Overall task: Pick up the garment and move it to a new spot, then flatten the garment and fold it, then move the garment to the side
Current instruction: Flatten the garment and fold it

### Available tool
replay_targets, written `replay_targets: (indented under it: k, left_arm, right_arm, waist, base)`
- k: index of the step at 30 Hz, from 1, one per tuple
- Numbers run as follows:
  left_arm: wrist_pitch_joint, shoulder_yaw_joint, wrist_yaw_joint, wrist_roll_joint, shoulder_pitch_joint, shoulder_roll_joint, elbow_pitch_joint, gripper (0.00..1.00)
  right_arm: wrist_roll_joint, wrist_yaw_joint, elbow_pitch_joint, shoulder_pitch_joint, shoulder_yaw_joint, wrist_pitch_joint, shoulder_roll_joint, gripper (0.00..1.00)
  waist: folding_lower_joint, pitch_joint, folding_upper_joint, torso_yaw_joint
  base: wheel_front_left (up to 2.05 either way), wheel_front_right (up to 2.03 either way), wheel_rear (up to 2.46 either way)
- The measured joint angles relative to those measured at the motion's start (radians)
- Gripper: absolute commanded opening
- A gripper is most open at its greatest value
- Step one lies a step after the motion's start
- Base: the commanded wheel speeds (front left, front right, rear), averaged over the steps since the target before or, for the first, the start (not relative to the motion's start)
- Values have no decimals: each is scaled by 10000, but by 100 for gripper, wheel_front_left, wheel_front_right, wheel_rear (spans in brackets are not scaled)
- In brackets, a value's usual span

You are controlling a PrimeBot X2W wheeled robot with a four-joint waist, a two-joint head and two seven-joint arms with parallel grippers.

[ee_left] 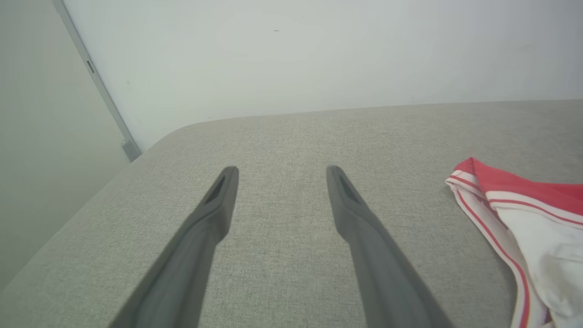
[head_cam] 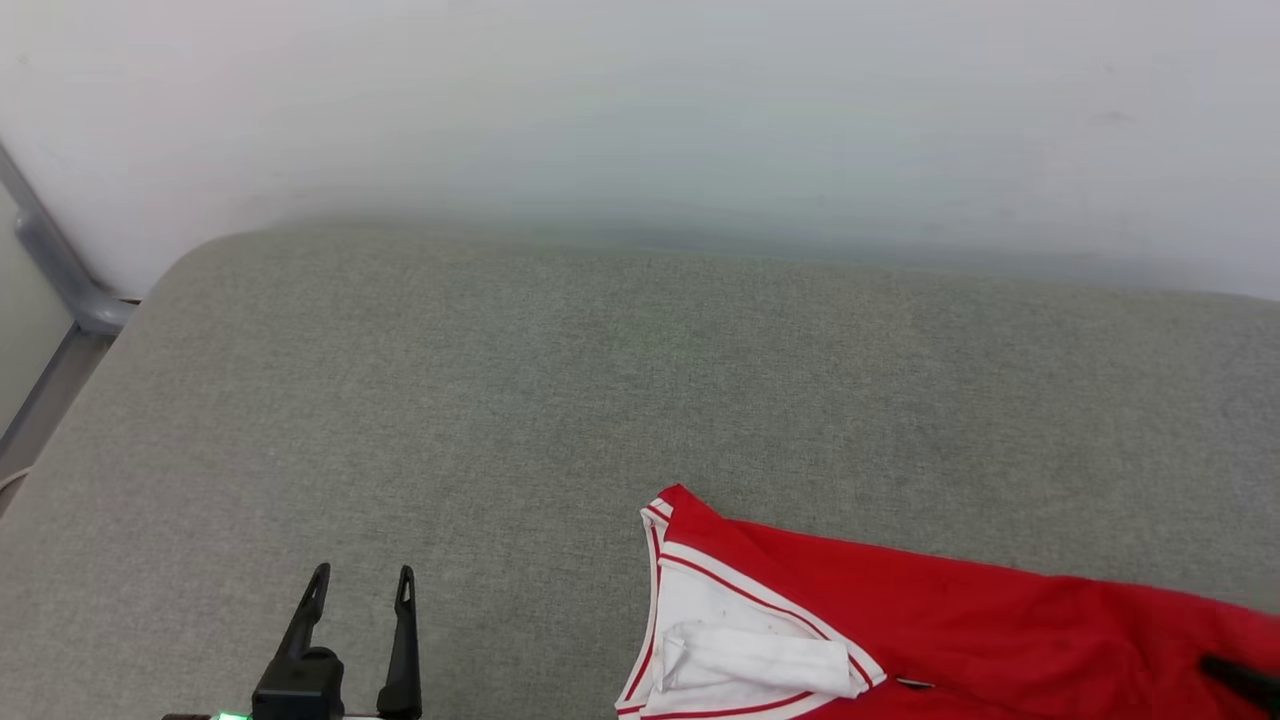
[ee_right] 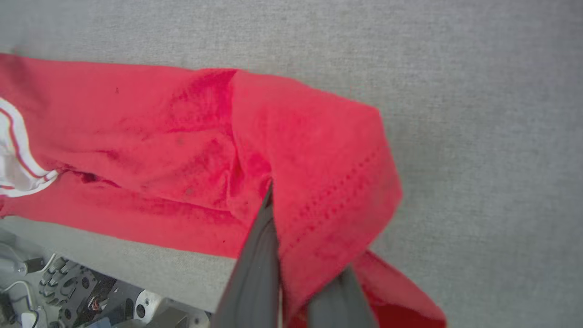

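Note:
The garment (head_cam: 960, 620), red with a white panel and red-and-white striped trim, lies folded into a long strip at the lower right of the grey cushioned surface (head_cam: 560, 400). My right gripper (ee_right: 273, 205) is shut on a bunched fold of the garment's red cloth (ee_right: 314, 150), which drapes over one finger and hides its tip. A dark piece of that gripper (head_cam: 1240, 682) shows at the garment's right end. My left gripper (head_cam: 362, 580) stands open and holds nothing, low over bare surface to the left of the garment. Beyond its fingers (ee_left: 214, 214), the striped trim (ee_left: 478, 200) lies off to the right.
A pale wall (head_cam: 640, 120) rises behind the surface. A grey metal rail (head_cam: 60, 270) runs down the far left beside the rounded corner. Bare grey surface stretches across the back and the left. Parts of my base (ee_right: 68, 291) show below the front edge.

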Motion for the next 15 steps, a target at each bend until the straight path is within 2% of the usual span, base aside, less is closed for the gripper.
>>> replay_targets:
  k: [7,15]
  left_arm:
    - [0,142,-190,178,50,-138,36,100]
    - [0,134,-395,441,-105,-265,144,100]
  right_arm:
    - [487,0,-2439,217,82,608,437,0]
    - [-523,-2,-3643,-349,748,1093,1540,0]
  waist:
    - [0,-20,0,-34]
    - [0,157,0,274]
  base:
    - [0,0,0]
    - [0,0,0]
